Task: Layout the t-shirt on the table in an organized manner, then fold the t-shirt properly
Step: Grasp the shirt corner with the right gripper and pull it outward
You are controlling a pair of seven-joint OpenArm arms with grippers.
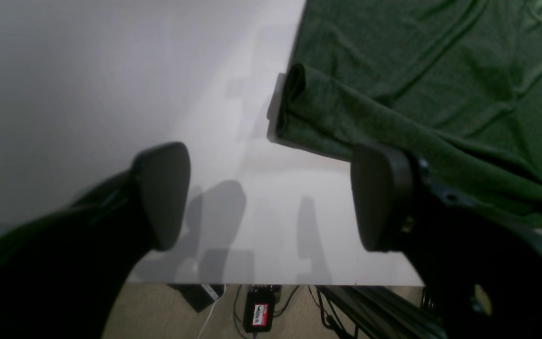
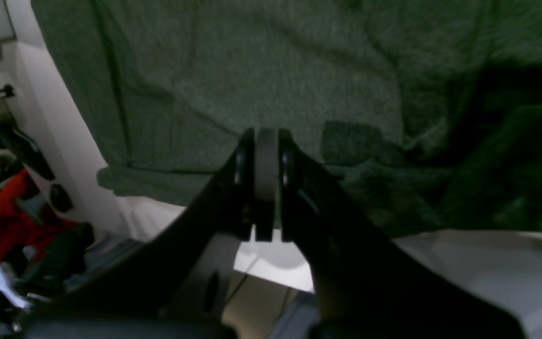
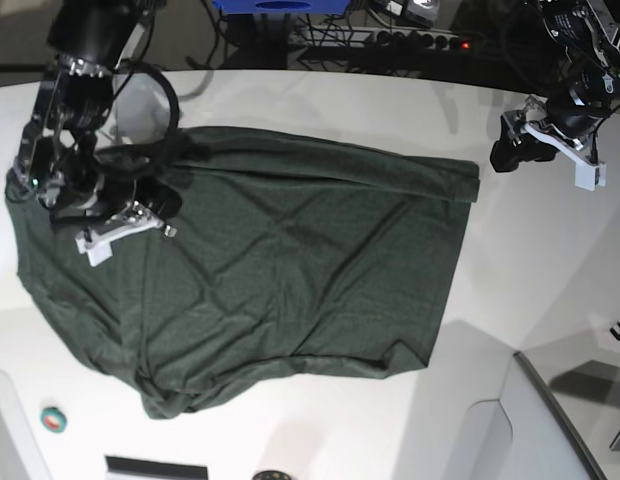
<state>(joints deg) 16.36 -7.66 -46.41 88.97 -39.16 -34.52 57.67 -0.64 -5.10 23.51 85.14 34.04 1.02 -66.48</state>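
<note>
Right tool (image 2: pixel 266 165) pinched shut over dark green knit t-shirt (image 3: pixel 280 270); left tool (image 1: pixel 271 197) wide, empty above glossy white tabletop (image 3: pixel 320 95). Pull sleeve outward slowly, flat.

Black arms; rounded matte jaws

1. Soft overhead light; the table (image 1: pixel 87 84) shines pale and glossy, with faint reflections.
2. Right wrist view dim, grainy, blurred.
3. The left gripper (image 1: pixel 271 197) fingers (image 1: pixel 163 193) cast soft shadows.
</note>
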